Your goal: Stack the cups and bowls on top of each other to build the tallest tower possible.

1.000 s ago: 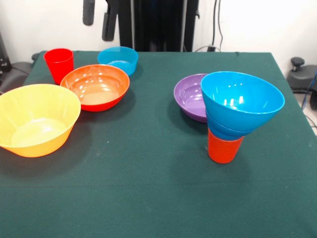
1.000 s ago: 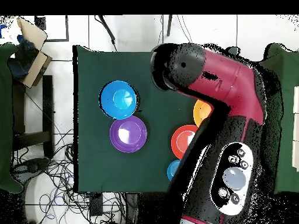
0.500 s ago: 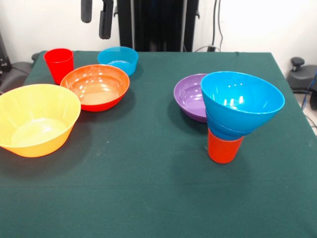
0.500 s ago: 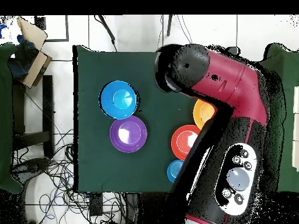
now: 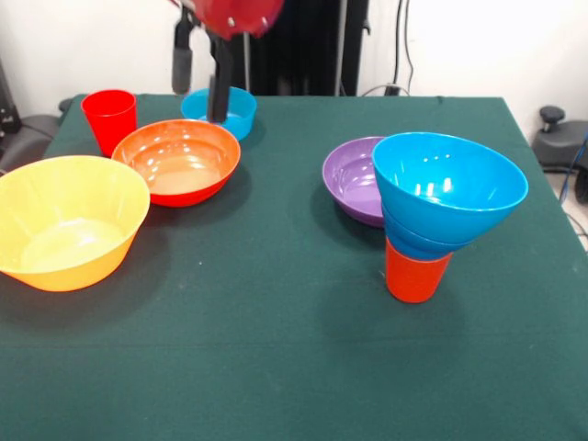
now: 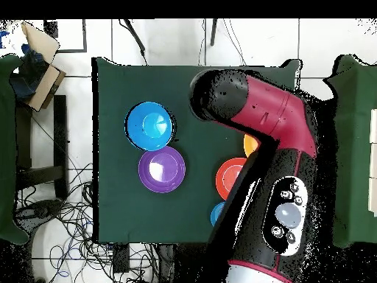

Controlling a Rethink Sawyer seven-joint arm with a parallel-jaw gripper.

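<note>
My gripper (image 5: 199, 103) hangs open and empty high above the open cloth near the middle of the table, nearer the front camera than the small teal-blue bowl (image 5: 234, 106) and the orange-red bowl (image 5: 176, 161). A red cup (image 5: 109, 119) stands at the far left, with the large yellow-orange bowl (image 5: 66, 220) in front of it. At the right the tower (image 5: 441, 211) is an upright orange cup (image 5: 416, 274) carrying two nested blue bowls (image 5: 448, 188). The purple bowl (image 5: 354, 179) sits just behind it. In the overhead view the arm (image 6: 254, 110) hides the gripper.
The green table (image 5: 276, 349) drops off at its right edge close to the tower. From overhead the blue bowl (image 6: 150, 125) and purple bowl (image 6: 161, 168) lie side by side, while the arm covers parts of the orange-red bowl (image 6: 230, 175), the yellow-orange bowl (image 6: 250, 142) and the small bowl (image 6: 216, 214).
The gripper has come down from the top edge and shifted a little right in the front view, where it now overlaps the small bowl. The cups and bowls have not moved.
</note>
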